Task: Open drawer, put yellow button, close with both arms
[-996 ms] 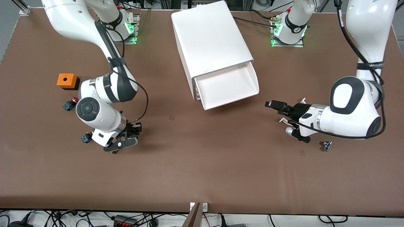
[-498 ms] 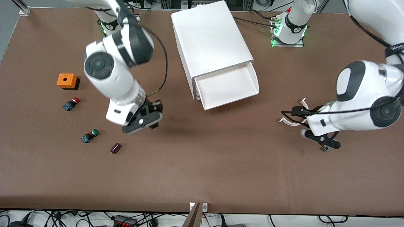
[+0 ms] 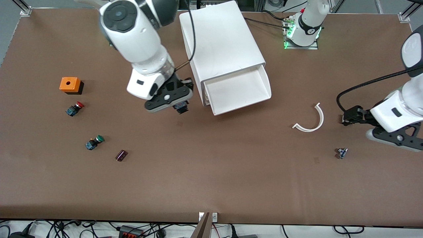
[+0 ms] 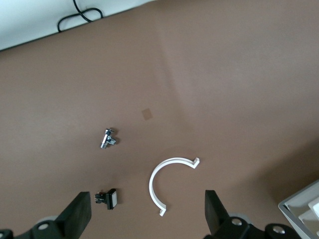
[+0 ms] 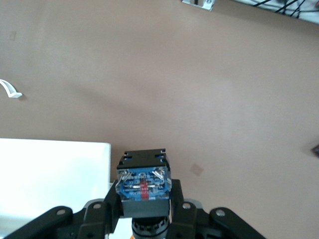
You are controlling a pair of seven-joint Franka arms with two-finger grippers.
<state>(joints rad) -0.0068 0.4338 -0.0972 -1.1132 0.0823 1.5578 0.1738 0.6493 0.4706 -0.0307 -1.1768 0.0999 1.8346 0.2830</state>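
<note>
Beside the open drawer (image 3: 238, 89), the yellow button (image 5: 143, 183) has been carried up from the table, pinched in the right gripper (image 3: 175, 105), while the spread left gripper (image 4: 144, 215) has been drawn back, so placing appears next

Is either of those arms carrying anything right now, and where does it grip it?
The right tool grips a push-button switch low on its dark body, beside the open drawer. The left tool is open, empty.
</note>
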